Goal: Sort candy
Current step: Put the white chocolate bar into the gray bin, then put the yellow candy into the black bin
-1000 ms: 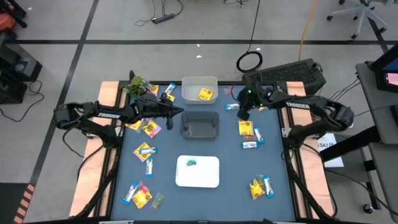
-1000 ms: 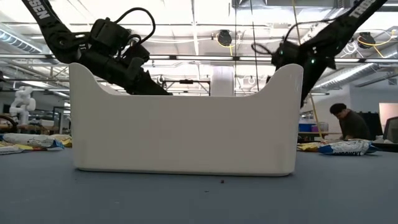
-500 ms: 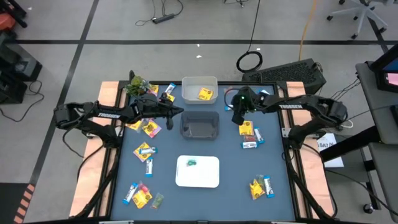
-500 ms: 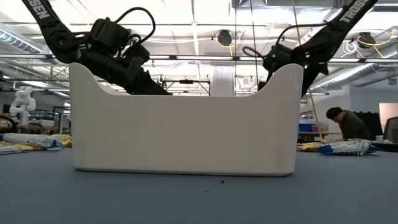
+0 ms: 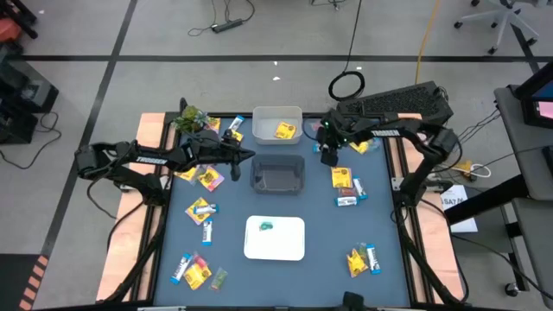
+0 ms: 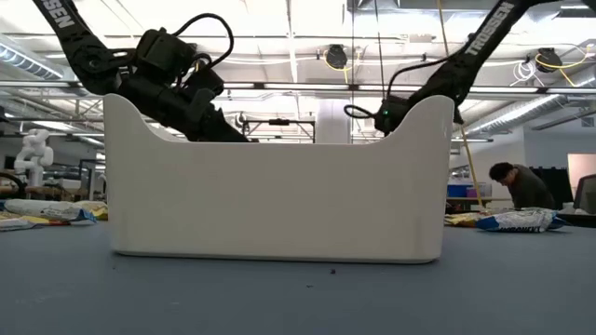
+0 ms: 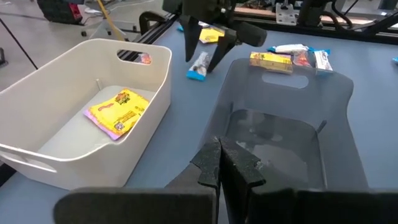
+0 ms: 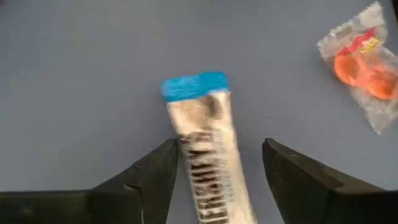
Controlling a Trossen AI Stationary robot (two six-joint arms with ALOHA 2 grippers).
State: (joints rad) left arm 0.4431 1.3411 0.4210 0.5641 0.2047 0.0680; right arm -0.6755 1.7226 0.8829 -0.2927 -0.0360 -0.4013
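Note:
A blue-and-white candy bar (image 8: 205, 143) lies flat on the blue table, right of the white bin (image 5: 259, 125) that holds a yellow packet (image 5: 285, 130). My right gripper (image 8: 217, 180) is open and points down over the bar, one finger on each side; I see no touch. It also shows in the high view (image 5: 327, 152). My left gripper (image 7: 221, 163) is shut and empty, hovering level at the left rim of the grey see-through bin (image 5: 276, 174). More candy lies scattered about (image 5: 341, 178).
A white tray (image 5: 289, 246) with a green piece (image 5: 266, 226) sits near the front. An orange packet (image 8: 364, 68) lies beside the bar. Candy heaps lie at the left (image 5: 200, 209), front left (image 5: 194, 269) and front right (image 5: 361, 259). A green plant (image 5: 192, 118) stands far left.
My right gripper has moved toward the table's left edge and come down over the blue-and-white bar, which has stayed where it lay. My left gripper has kept still.

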